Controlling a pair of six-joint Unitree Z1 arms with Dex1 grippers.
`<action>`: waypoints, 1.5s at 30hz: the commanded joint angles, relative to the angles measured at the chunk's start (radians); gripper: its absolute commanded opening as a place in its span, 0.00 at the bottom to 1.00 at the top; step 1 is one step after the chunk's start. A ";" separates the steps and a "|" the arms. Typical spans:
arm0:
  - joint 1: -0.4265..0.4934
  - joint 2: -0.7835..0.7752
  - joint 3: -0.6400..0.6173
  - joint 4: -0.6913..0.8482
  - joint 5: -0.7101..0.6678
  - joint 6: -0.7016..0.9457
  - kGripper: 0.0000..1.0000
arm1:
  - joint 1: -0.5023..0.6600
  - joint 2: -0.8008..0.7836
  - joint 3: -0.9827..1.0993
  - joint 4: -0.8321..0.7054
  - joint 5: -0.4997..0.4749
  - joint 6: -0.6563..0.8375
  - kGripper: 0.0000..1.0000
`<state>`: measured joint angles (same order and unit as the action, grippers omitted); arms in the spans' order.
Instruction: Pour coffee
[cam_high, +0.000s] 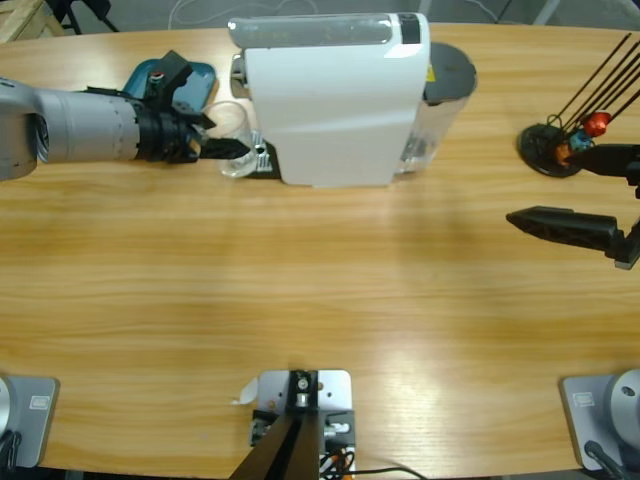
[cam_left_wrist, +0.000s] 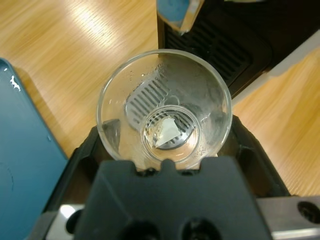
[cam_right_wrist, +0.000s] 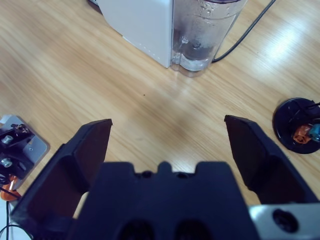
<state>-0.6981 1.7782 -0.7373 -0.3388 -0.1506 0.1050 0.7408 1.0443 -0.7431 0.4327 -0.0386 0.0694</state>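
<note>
**Left pincer on the glass at the coffee machine, right pincer idle**

Where the long wooden counter (cam_high: 330, 300) runs pale and glossy under overhead light, we see the white coffee machine (cam_high: 335, 100) standing near its far edge, its clear water tank (cam_right_wrist: 205, 35) at the back and a dark cable trailing off beside it. Our left pincer (cam_high: 228, 148) reaches in from the left edge and is closed around a clear glass (cam_left_wrist: 164, 107), which sits over the machine's black slotted drip tray (cam_left_wrist: 215, 45). Looking down into the glass, we make out only droplets and a faint film at the bottom; whether that is the coffee we cannot tell. A teal tray (cam_left_wrist: 25, 150) lies just beside the glass. Our right pincer (cam_right_wrist: 167, 135) hangs over bare wood with its jaws spread wide, gripping nothing. Near it stands a black capsule stand (cam_high: 550, 150) with thin rods and orange and red capsules (cam_high: 592, 125). Beyond the counter's far edge a strip of grey floor shows.
</note>
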 joint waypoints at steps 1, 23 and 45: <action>0.009 0.080 -0.048 -0.006 -0.018 0.013 0.33 | -0.020 0.005 0.039 -0.006 0.020 -0.011 0.98; 0.009 0.075 -0.028 -0.003 -0.029 0.019 1.00 | -0.024 0.014 0.042 -0.019 0.020 -0.016 0.98; 0.003 -0.501 0.046 0.439 0.084 0.014 0.97 | -0.054 0.054 -0.017 0.046 0.082 -0.015 1.00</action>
<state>-0.6953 1.5207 -0.7061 -0.1365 -0.1589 0.1160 0.7247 1.0488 -0.7307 0.4085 0.0031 0.0569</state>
